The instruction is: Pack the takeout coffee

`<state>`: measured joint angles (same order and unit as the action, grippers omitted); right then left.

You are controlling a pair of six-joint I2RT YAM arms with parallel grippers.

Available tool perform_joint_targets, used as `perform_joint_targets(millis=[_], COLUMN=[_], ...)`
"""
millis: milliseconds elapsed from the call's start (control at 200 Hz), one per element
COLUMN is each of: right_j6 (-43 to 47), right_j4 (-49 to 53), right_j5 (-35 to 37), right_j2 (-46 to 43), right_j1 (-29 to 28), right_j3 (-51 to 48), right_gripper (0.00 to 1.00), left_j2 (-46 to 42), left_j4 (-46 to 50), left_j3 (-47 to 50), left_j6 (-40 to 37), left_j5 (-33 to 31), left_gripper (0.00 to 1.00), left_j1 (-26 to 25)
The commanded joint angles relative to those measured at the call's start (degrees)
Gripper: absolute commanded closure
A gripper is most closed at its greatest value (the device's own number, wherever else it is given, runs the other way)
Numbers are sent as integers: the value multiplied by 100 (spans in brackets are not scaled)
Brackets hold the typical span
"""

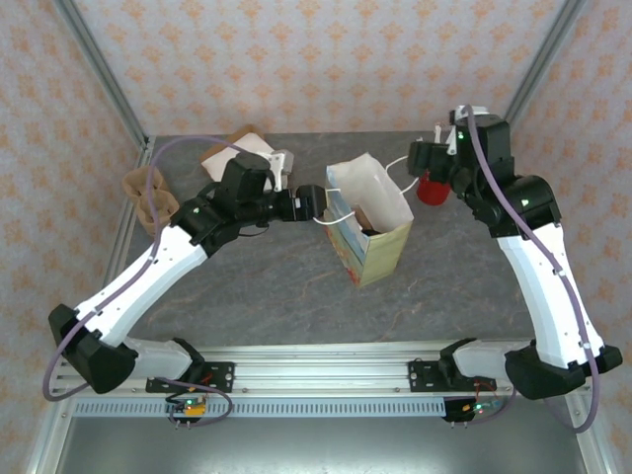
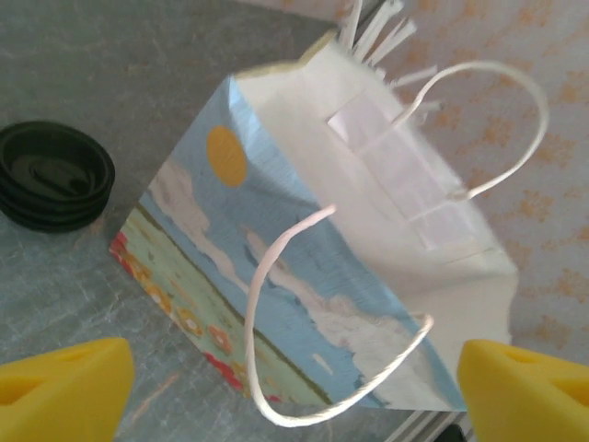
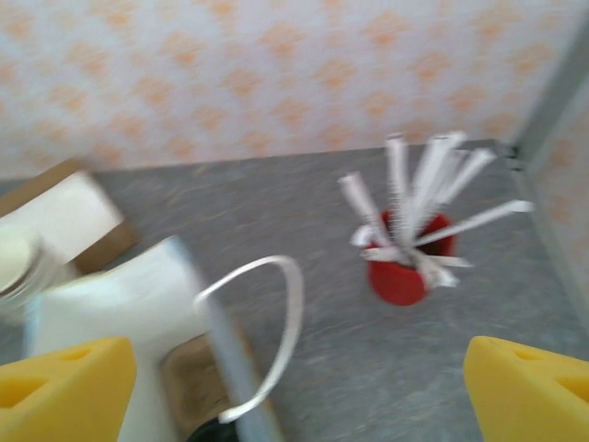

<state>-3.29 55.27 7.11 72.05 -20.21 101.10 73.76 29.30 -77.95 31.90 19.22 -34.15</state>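
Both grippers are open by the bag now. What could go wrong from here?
The handle hangs just ahead of the open left gripper; pulling back could snag it and tip the paper bag, which nothing holds. The right gripper hangs close to the red cup of straws; a careless swing might knock it over.

Red cup upright near the far right corner, stuffed with white sticks fanning out. Stack of black lids on the grey marbled table. Brown cardboard cup tray at left edge. Brown-and-white box at far side, left of centre.
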Motion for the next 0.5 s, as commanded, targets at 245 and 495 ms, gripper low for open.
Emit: perform_joint_targets(millis=[245, 495], right_j6=[-472, -1056], right_j4=[-113, -594], right_j5=[-9, -1170], right_j2=[1241, 2148], right_j1=[1865, 3102], right_j3=[85, 203], right_gripper=[21, 33], left_j2=[-591, -630], left_j4=[-173, 4], left_j3=[-128, -98], left_j6=[62, -4], left_j5=[-738, -758], left_gripper=[7, 8], left_j1=[-58, -62])
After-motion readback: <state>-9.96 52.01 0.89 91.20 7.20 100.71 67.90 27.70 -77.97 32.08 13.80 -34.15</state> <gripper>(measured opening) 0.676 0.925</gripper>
